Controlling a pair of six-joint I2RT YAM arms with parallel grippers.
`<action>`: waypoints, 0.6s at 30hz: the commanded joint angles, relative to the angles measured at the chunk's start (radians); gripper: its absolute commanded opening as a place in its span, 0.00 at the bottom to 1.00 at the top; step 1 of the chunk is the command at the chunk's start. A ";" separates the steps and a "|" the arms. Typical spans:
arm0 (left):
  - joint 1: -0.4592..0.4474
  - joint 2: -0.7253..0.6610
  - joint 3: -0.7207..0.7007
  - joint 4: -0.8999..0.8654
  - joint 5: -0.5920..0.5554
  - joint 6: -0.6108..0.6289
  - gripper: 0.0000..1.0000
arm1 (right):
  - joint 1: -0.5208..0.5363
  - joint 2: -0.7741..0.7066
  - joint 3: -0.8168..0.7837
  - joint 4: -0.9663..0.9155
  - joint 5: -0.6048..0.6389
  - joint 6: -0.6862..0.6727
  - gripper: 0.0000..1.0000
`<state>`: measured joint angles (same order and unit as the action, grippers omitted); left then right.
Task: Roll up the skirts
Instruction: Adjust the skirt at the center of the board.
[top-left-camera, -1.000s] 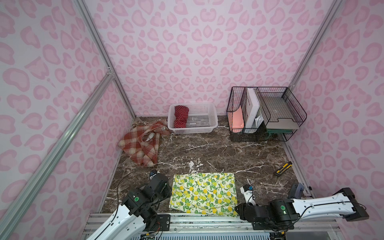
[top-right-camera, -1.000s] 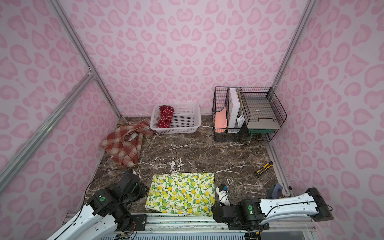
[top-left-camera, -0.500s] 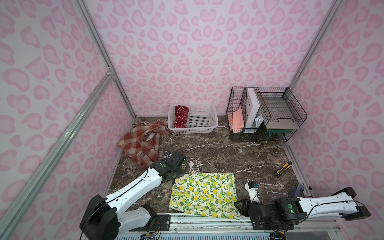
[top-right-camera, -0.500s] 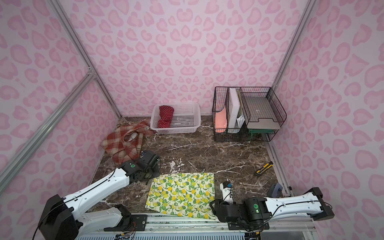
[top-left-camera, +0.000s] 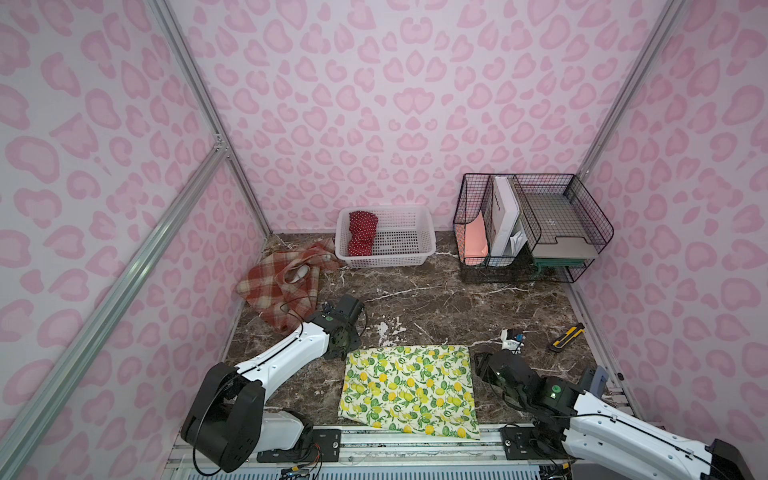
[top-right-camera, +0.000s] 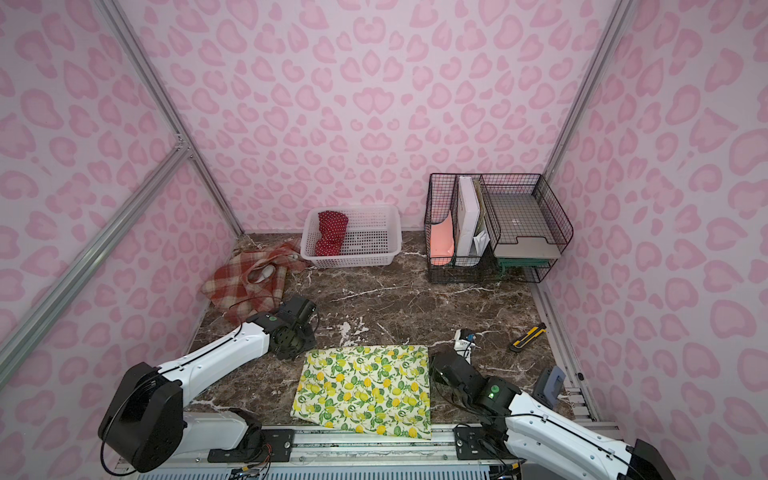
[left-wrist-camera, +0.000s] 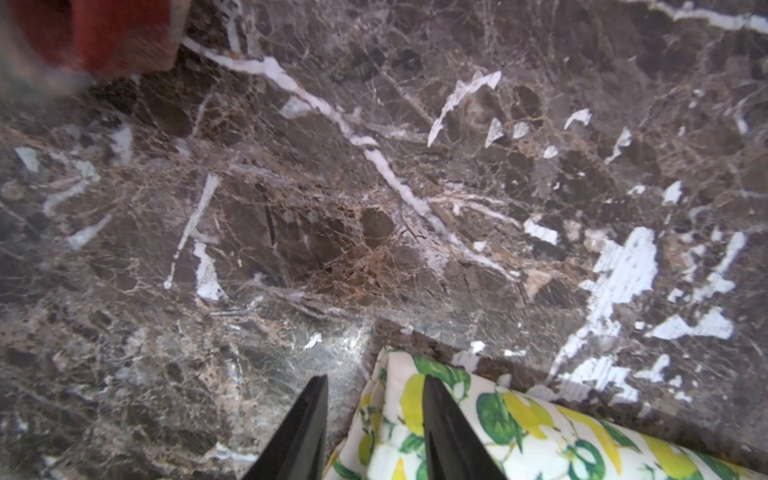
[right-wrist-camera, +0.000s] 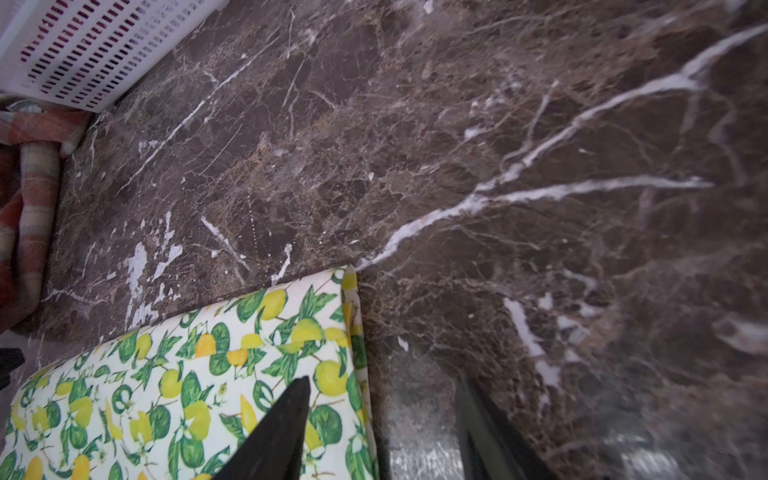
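We judge the roll of the lemon skirt (top-left-camera: 409, 390) about to begin; it lies flat at the front of the table (top-left-camera: 436, 299). Our left gripper (left-wrist-camera: 374, 419) has its jaws spread astride the far left corner. Our right gripper (right-wrist-camera: 382, 419), jaws likewise apart, straddles the right edge near the far corner. Neither seems to pinch cloth, though contact is hard to judge. Next we must close on both corners and turn the hem over evenly. The polka-dot skirt (top-left-camera: 362, 232) sits in the basket (top-left-camera: 415, 259), the plaid skirt (top-left-camera: 282, 291) crumpled beside it.
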<state>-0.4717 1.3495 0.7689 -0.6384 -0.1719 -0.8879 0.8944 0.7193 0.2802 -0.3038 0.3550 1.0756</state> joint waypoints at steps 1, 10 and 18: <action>0.002 0.013 -0.005 0.001 0.000 0.021 0.39 | -0.020 0.079 0.007 0.200 -0.108 -0.143 0.58; 0.000 0.000 -0.053 0.101 0.102 0.020 0.18 | -0.034 0.343 0.048 0.277 -0.129 -0.201 0.53; 0.001 -0.033 -0.063 0.121 0.145 0.040 0.00 | -0.046 0.437 0.099 0.290 -0.128 -0.260 0.27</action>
<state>-0.4709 1.3289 0.7033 -0.5270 -0.0544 -0.8577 0.8520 1.1515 0.3744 -0.0475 0.2386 0.8547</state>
